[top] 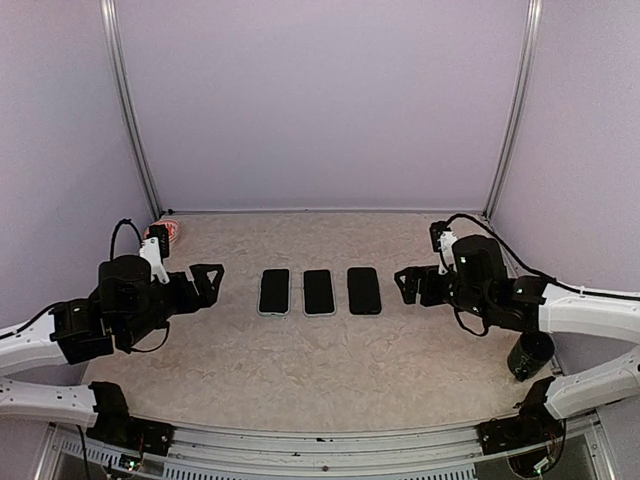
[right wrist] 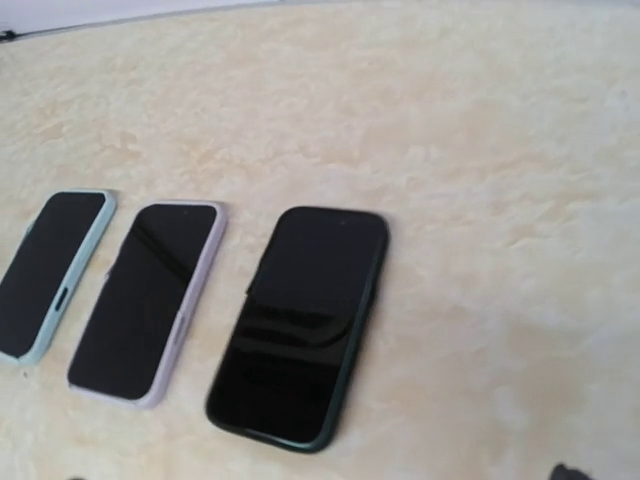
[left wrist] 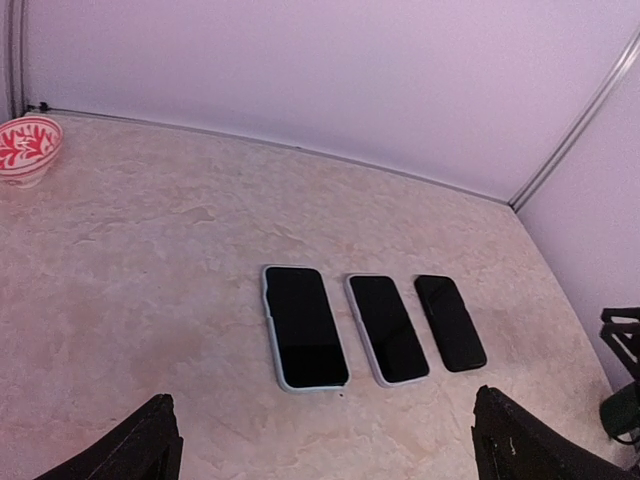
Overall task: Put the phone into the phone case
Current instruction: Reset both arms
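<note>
From the top external view, three handsets lie flat in a tidy row at mid-table (top: 330, 370), screens up, close together but not touching: the mint-cased phone (top: 274, 291), the lilac-cased phone (top: 318, 292) and the dark-cased phone (top: 364, 290). Each looks seated inside its shell, so the casing job appears done for all three. The left gripper (top: 210, 282) hangs high, well to the left of the row, spread wide and holding nothing. The right gripper (top: 403, 285) sits just beside the dark-cased phone, its prongs apart and empty, which reads as a let-go posture rather than a grasp. A patterned bowl (top: 172, 233) stands at the back left and a black cup (top: 530, 355) near the right arm; neither shows its inside here. The left wrist view has its two fingers (left wrist: 140, 445) at opposite lower corners, as wide as can be, framing the row from a distance. A pale rim wraps the mint and lilac screens and a dark one the third, while the bowl (left wrist: 28, 148) is seen side-on, contents hidden. The right wrist view looks down on the dark-cased phone (right wrist: 300, 325), whose glass lies flush within the case lip; the fingers barely enter the frame.
</note>
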`<state>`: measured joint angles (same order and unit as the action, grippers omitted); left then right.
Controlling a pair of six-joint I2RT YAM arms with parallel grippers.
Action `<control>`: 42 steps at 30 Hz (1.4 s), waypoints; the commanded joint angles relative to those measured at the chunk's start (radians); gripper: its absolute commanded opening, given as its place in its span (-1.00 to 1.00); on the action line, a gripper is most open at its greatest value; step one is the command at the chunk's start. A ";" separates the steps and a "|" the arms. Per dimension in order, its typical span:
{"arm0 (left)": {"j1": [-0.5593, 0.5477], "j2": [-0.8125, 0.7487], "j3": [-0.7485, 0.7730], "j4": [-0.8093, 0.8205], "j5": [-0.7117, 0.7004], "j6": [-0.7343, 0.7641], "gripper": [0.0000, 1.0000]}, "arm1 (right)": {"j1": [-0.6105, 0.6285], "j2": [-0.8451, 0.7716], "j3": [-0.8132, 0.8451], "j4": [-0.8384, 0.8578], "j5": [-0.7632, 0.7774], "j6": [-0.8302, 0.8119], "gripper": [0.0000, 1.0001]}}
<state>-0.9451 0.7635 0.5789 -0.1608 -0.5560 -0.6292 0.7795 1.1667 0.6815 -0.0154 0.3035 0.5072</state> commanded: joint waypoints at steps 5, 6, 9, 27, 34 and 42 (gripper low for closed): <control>0.106 -0.100 -0.013 -0.012 -0.170 0.176 0.98 | -0.061 -0.375 -0.149 -0.046 0.108 -0.150 0.99; 0.153 -0.123 -0.019 -0.004 -0.162 0.188 0.98 | -0.100 -0.400 -0.138 -0.078 0.075 -0.148 0.99; 0.296 -0.204 -0.033 -0.008 -0.128 0.191 0.98 | -0.225 -0.454 -0.120 -0.143 -0.031 -0.167 0.99; 0.674 -0.262 -0.099 -0.050 0.218 0.340 0.98 | -0.431 -0.736 -0.162 -0.247 -0.055 -0.402 0.99; 0.674 -0.231 -0.109 -0.008 0.302 0.383 0.98 | -0.431 -0.883 -0.162 -0.263 -0.005 -0.399 0.99; 0.672 -0.228 -0.106 -0.021 0.303 0.378 0.98 | -0.431 -0.796 -0.124 -0.288 0.041 -0.328 0.99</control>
<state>-0.2752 0.5426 0.4786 -0.2089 -0.2676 -0.2680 0.3565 0.3264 0.5262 -0.2699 0.3088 0.1390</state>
